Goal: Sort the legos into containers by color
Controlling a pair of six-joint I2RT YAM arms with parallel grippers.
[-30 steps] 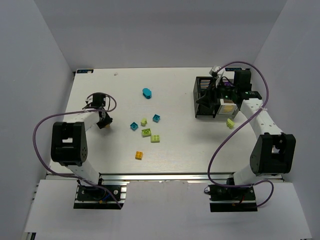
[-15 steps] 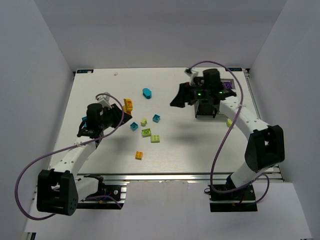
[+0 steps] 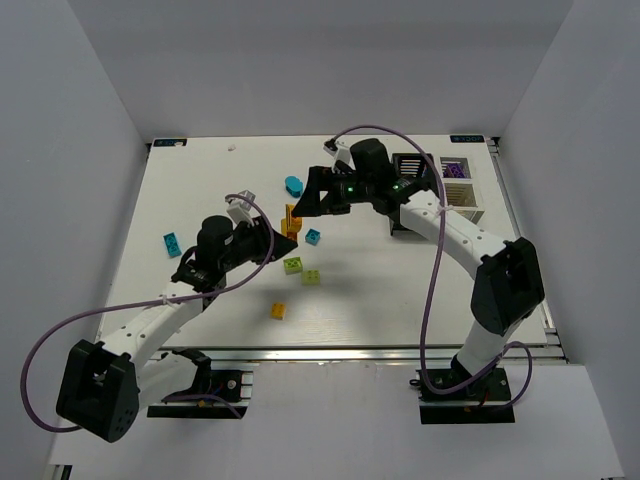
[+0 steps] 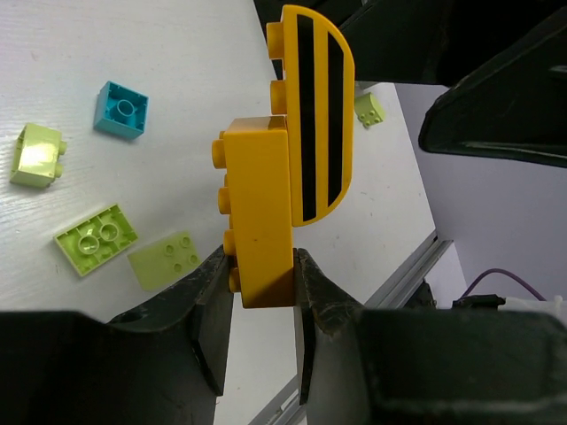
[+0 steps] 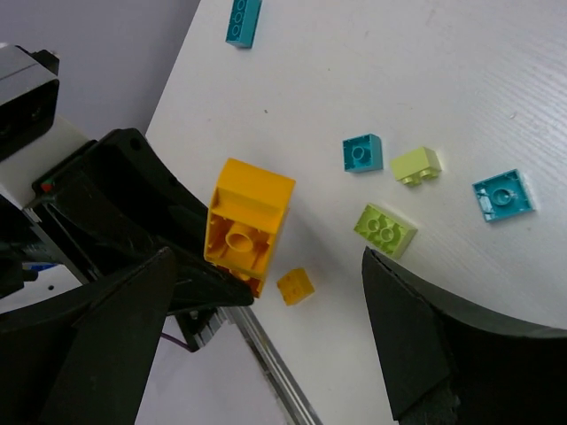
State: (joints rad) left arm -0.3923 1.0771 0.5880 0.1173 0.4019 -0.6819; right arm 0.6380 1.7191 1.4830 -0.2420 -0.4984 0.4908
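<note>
- Above the middle of the worktop [image 3: 200, 170], the left end effector [image 4: 263, 270] is clamped on an orange brick [image 4: 259, 212], held clear of the surface.
- A yellow rounded piece [image 4: 317, 115] with black stripes is stuck to that brick's side.
- The right end effector [image 3: 312, 198] hovers just at 1 o'clock of the held brick, its fingers spread wide and touching nothing.
- A teal rounded brick [image 3: 294, 185] lies at 12 o'clock of the held brick, and a small teal brick [image 3: 313, 236] at 4 o'clock.
- Two lime green bricks [image 3: 292, 265] sit at 6 o'clock, and a small orange brick [image 3: 278, 311] lies further that way.
- Another teal brick [image 3: 172, 241] lies well apart at 9 o'clock.
- At 2 o'clock of the worktop stands the black bin [image 3: 400, 222], joined to the white tray [image 3: 465, 205], which holds purple bricks [image 3: 452, 170].
</note>
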